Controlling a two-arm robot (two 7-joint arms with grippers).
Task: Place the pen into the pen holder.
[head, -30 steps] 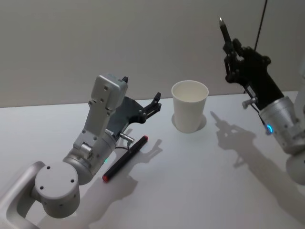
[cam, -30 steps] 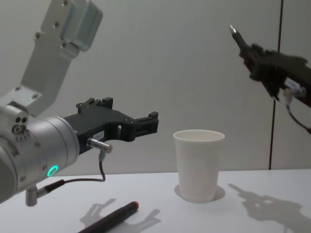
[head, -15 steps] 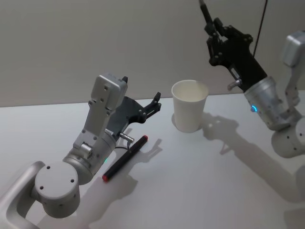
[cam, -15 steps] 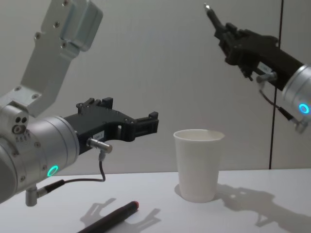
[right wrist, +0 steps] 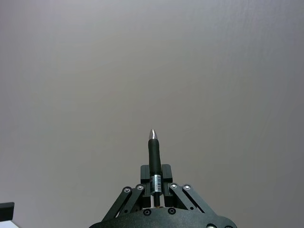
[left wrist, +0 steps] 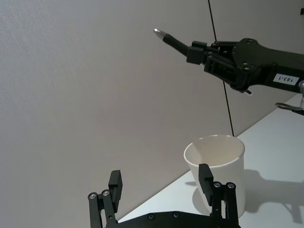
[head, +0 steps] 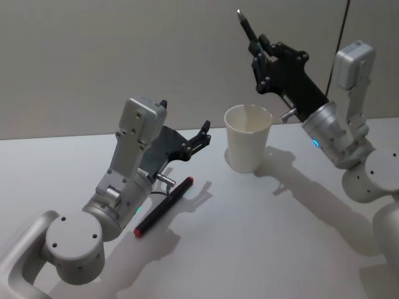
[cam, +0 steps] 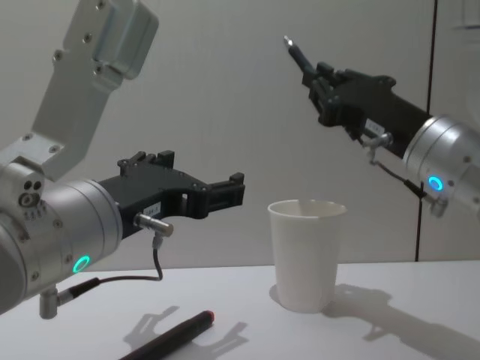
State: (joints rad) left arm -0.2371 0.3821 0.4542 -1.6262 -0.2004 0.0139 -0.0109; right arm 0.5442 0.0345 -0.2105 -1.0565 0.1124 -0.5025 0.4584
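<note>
Step in hand: carrying the pen to the holder, insertion not yet begun.

The right gripper (head: 257, 53) is pressed together on a slim black pen with a silver tip (head: 246, 26), pinching it near its rear end. It is up in the air above the plain white paper cup (head: 247, 149) and a bit to the right of it, well clear of the rim. The cup stands upright and looks empty, near the far edge of the white counter (head: 262, 237), about mid-width.

Pen axis: steep diagonal, with the silver tip up and leaning toward the robot's left. The rear end is hidden in the gripper. In the right wrist view it runs straight out along the gripper's line.

Next move, as I judge it: the tip points away from the cup mouth, so the wrist must turn the pen over until it points down. Then centre it over the opening, lower it past the rim and let go. The cup is light, so a knock on the rim could tip it.

The left gripper (left wrist: 160, 178) is spread, holds nothing and is parked above the counter's left half, left of the cup. A second black pen with red ends (head: 164, 206) lies flat on the counter below it, on a diagonal and apart from the cup.
</note>
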